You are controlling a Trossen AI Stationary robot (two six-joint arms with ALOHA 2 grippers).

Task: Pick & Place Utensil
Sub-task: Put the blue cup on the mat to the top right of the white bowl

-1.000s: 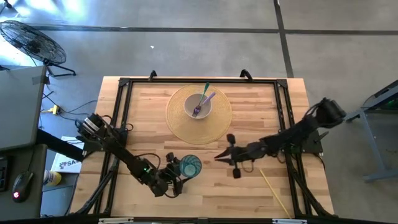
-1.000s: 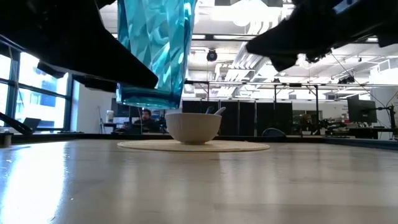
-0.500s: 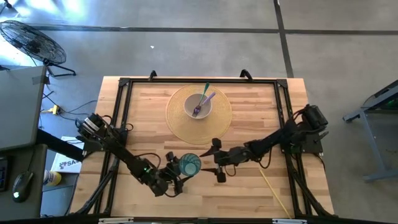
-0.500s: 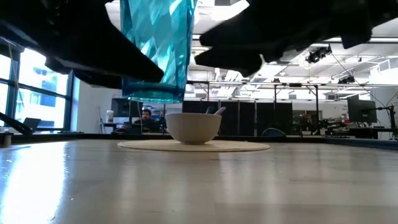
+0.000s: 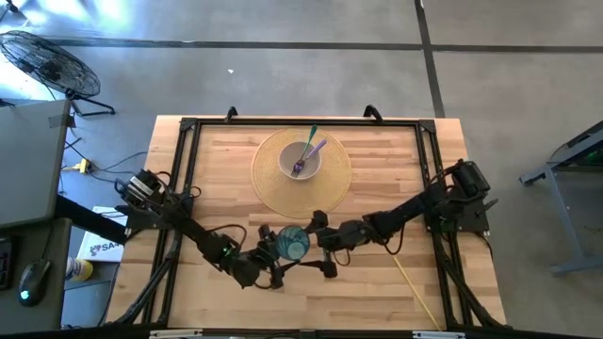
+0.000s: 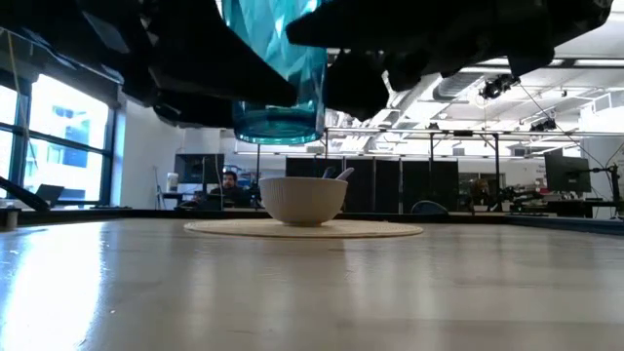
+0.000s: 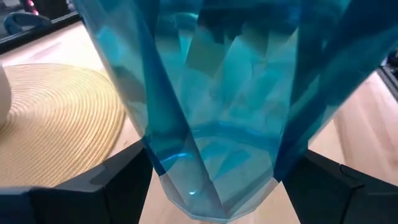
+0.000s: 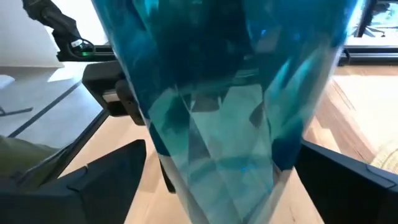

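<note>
Left gripper (image 5: pixel 274 256) clamps the faceted translucent blue plastic cup (image 5: pixel 293 242) aloft; right gripper (image 5: pixel 320 243), fingers spread wide, brackets it, short of the white bowl (image 5: pixel 301 159).

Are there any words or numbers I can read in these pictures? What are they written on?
"SA": the only letters that show, on a white box on the floor beside the table's left edge; the rest is hidden by the frame.
Nothing is printed on the blue cup, bowl or woven mat.
</note>
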